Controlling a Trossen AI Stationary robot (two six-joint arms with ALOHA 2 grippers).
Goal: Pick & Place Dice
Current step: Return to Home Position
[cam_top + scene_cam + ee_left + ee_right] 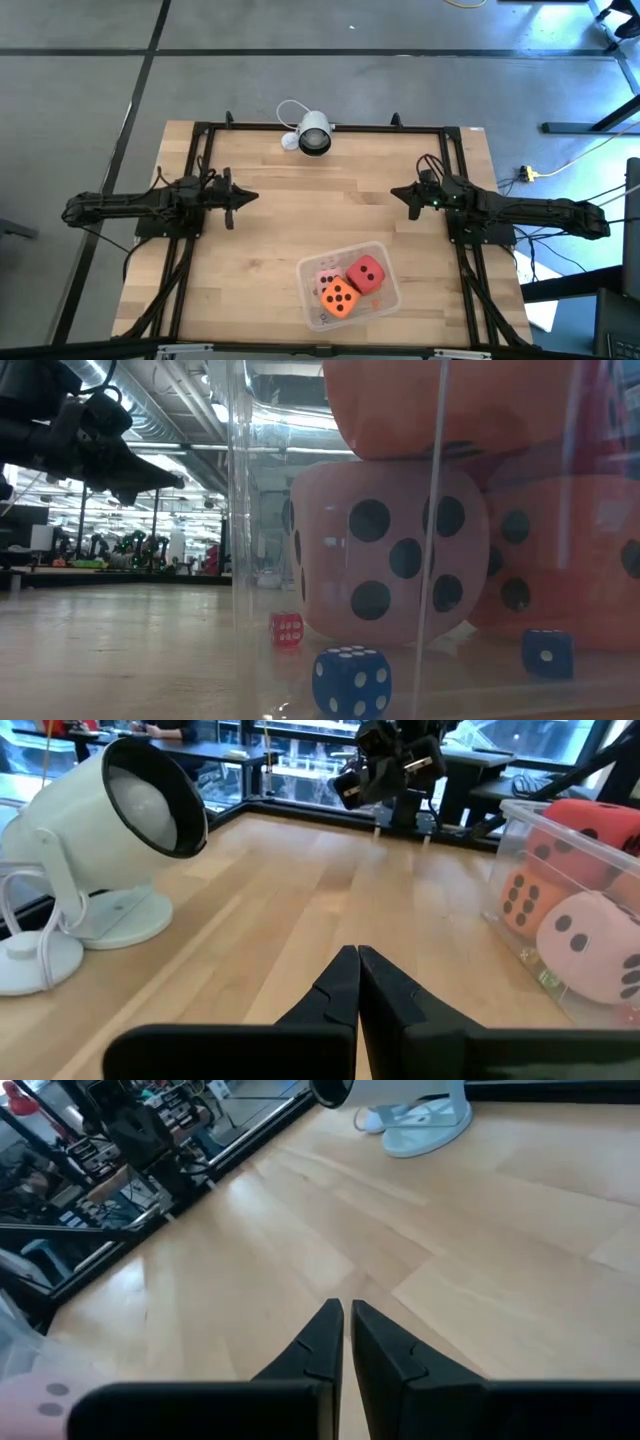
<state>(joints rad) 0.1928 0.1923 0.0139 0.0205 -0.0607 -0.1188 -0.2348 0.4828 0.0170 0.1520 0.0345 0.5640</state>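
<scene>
A clear plastic tub point(388, 296) stands near the table's front edge, a little right of centre. It holds the dice: a red one point(367, 272), an orange one point(339, 296) and a pale pink one point(326, 278). In the low view the pink die point(390, 550) rests on the tub's floor with an orange die point(450, 405) on top of it and the red die point(560, 560) beside it. My left gripper point(250, 197) hovers shut at mid-left point(358, 955). My right gripper point(395, 195) hovers shut at mid-right point(343, 1308). Both are well clear of the tub.
A white spot lamp point(312, 135) stands at the middle of the far edge. A black frame point(200, 160) runs along the table's sides. Two tiny blue dice point(350, 680) point(548, 652) and a tiny red one point(287, 628) lie low inside the tub. Bare wood lies between the grippers.
</scene>
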